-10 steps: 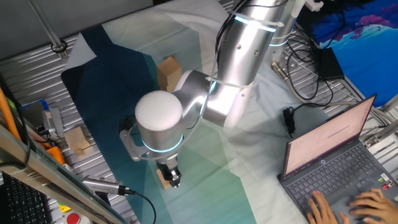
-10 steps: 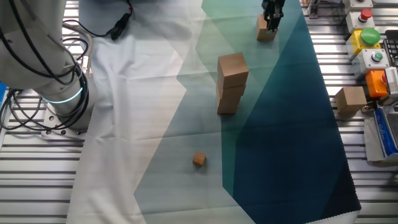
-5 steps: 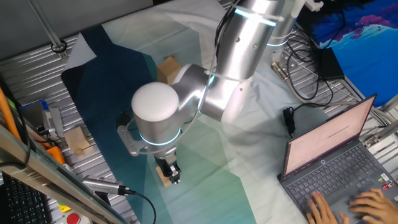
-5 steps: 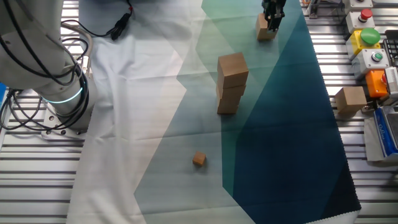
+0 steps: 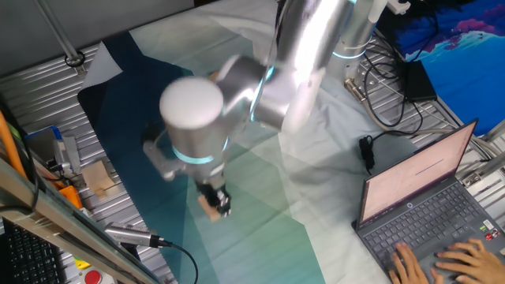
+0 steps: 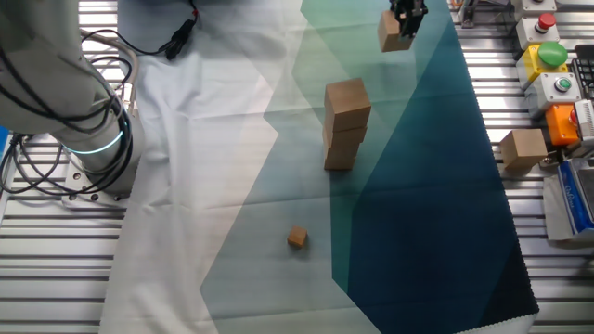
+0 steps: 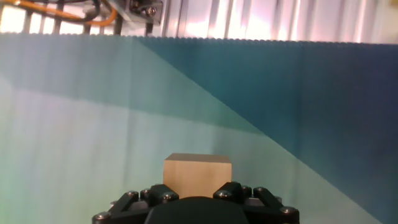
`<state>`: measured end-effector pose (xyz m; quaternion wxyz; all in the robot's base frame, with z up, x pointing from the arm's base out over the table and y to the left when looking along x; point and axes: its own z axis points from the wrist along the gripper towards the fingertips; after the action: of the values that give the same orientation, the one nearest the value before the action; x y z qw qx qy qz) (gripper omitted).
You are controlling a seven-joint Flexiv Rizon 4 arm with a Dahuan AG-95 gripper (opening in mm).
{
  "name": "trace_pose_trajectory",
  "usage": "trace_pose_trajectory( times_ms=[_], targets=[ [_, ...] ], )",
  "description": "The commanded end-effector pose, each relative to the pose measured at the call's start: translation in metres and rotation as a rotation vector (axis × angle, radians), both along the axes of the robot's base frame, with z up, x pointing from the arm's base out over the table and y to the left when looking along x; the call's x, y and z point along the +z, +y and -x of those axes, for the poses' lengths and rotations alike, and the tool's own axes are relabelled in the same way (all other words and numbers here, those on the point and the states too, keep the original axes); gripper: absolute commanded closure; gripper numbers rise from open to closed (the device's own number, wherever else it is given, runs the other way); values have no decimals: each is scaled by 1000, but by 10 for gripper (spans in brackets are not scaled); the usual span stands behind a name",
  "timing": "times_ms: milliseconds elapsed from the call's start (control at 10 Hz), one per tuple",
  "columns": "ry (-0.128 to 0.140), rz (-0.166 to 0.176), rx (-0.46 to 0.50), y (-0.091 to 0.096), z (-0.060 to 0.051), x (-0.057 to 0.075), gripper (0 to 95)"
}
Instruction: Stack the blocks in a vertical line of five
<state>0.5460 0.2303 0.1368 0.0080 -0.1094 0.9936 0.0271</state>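
Above the teal cloth [image 6: 436, 167] near its far edge, the claw [image 6: 406, 20] grips a block [image 6: 391, 32], well apart from the stack [image 6: 344, 124].

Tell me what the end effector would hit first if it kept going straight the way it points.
The end effector, shut on a wooden block, points down at the teal cloth. The block would likely touch bare cloth first; nothing else shows in line, though depth is unclear.

Stack [image 6: 345, 123] of blocks stands mid-cloth [image 6: 232, 167]; count unclear, probably three. Held block [image 6: 391, 32] sits between gripper [image 6: 406, 20] fingers, beyond the stack, apparently off the cloth. Small cube [image 6: 297, 238] lies nearer than the stack. Pale block [image 6: 522, 148] rests on the table [image 6: 548, 278], right of the cloth.
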Motion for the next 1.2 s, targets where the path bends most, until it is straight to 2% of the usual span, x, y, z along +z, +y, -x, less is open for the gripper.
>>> trace_pose_trajectory(
  times_ms=[100,300,700,900,1200],
  targets=[
    [18,5,16,-14,14,14,950],
    [35,6,28,-23,26,26,950],
    [59,13,52,-25,45,55,950],
    [57,21,68,-24,49,63,950],
    [58,21,76,-24,48,63,950]
  ],
)
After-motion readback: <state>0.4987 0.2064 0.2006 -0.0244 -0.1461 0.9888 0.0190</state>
